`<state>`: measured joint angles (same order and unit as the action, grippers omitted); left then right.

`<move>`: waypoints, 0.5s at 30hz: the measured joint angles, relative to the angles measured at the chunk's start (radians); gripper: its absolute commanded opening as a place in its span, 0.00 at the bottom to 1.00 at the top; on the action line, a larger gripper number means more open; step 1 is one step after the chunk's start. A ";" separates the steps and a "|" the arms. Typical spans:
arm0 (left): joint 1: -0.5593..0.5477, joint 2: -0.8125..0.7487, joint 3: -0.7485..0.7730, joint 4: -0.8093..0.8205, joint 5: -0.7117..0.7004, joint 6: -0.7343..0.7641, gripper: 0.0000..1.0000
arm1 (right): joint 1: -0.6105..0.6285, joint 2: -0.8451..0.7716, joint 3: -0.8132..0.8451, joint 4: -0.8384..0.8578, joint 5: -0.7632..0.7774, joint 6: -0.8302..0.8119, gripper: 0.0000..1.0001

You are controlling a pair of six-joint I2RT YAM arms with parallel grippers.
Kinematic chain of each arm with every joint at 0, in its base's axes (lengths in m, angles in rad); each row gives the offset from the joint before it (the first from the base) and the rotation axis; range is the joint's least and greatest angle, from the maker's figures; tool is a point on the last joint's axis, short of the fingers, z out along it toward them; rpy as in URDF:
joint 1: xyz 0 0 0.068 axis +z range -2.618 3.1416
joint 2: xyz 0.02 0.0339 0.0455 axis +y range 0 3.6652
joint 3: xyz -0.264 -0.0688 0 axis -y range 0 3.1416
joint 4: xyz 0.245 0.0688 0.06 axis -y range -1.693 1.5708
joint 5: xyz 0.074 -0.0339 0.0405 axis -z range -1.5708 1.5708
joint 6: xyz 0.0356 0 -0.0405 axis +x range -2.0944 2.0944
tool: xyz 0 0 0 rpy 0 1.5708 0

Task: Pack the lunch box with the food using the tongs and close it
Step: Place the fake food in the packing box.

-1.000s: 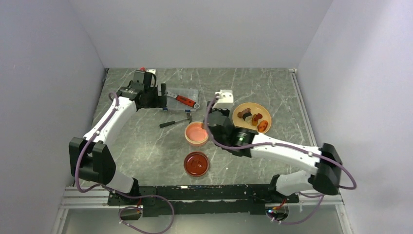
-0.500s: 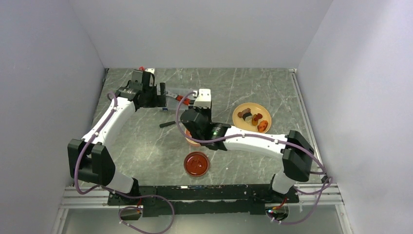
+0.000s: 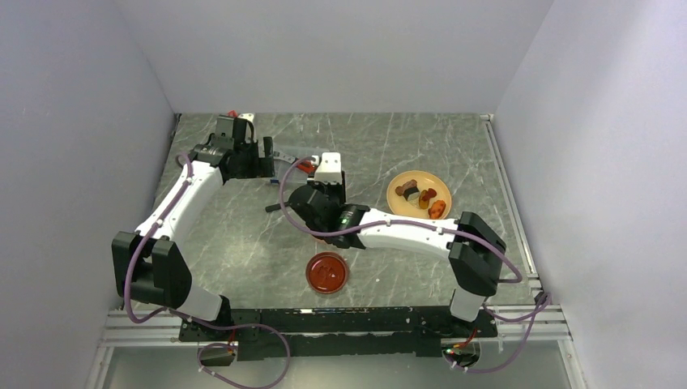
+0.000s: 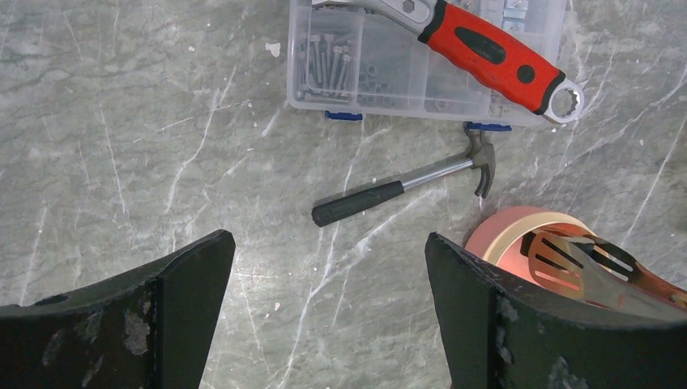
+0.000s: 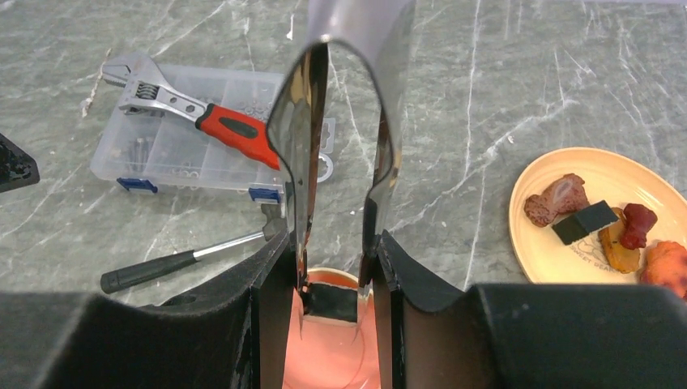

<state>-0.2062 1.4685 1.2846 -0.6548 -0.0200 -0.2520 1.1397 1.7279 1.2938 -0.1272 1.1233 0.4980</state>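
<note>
At lower centre of the right wrist view, the right claw is clenching the tongs, which are pinching a dark food piece above the open lunch box, evidently for release inside. The left claw is hanging released at upper left of the overhead view, standing clear of the work.

Bright and even from overhead, with only a faint, soft shadow beside the hammer. Sharp on the marble table in both wrist views, softer at the upper end of the tongs (nearest the lens), with pale glare and dark reflections along the polished metal.
</note>
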 measured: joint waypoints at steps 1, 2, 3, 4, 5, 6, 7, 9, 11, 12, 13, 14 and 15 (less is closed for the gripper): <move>0.000 0.000 0.000 0.000 0.002 0.000 0.94 | 0.000 0.006 0.003 0.000 0.000 0.002 0.39; 0.001 0.000 0.000 0.000 0.005 0.000 0.94 | 0.000 0.011 0.005 -0.001 0.000 0.003 0.39; 0.002 0.000 0.000 0.000 0.007 0.000 0.94 | 0.000 0.016 0.006 -0.003 0.000 0.004 0.40; 0.003 0.000 0.000 0.000 0.010 0.000 0.94 | 0.000 0.019 0.008 -0.004 0.001 0.004 0.41; 0.003 0.000 0.000 0.000 0.012 0.000 0.94 | 0.000 0.021 0.011 -0.006 0.002 0.004 0.42; 0.005 0.000 0.000 0.000 0.016 0.000 0.94 | 0.000 0.024 0.014 -0.007 0.002 0.004 0.43; 0.005 0.000 0.000 0.000 0.017 0.000 0.94 | 0.000 0.026 0.016 -0.007 0.002 0.004 0.44; 0.007 0.000 0.000 0.000 0.023 0.000 0.94 | 0.000 0.026 0.021 -0.007 0.002 0.004 0.46; 0.007 0.000 0.000 0.000 0.025 0.000 0.94 | 0.000 0.026 0.024 -0.006 0.002 0.003 0.47; 0.007 0.000 0.000 0.000 0.026 0.000 0.94 | 0.000 0.026 0.025 -0.007 0.003 0.003 0.48; 0.009 0.000 0.000 0.000 0.027 0.000 0.94 | 0.001 0.026 0.025 -0.007 0.003 0.003 0.48; 0.009 0.000 0.000 0.000 0.028 0.000 0.94 | 0.001 0.026 0.026 -0.006 0.003 0.003 0.48; 0.009 0.000 0.000 0.000 0.029 0.000 0.94 | 0.001 0.026 0.026 -0.006 0.003 0.002 0.48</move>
<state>-0.1974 1.4689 1.2846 -0.6552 0.0093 -0.2520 1.1408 1.7542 1.3193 -0.1337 1.1263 0.4999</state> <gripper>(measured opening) 0.938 0.477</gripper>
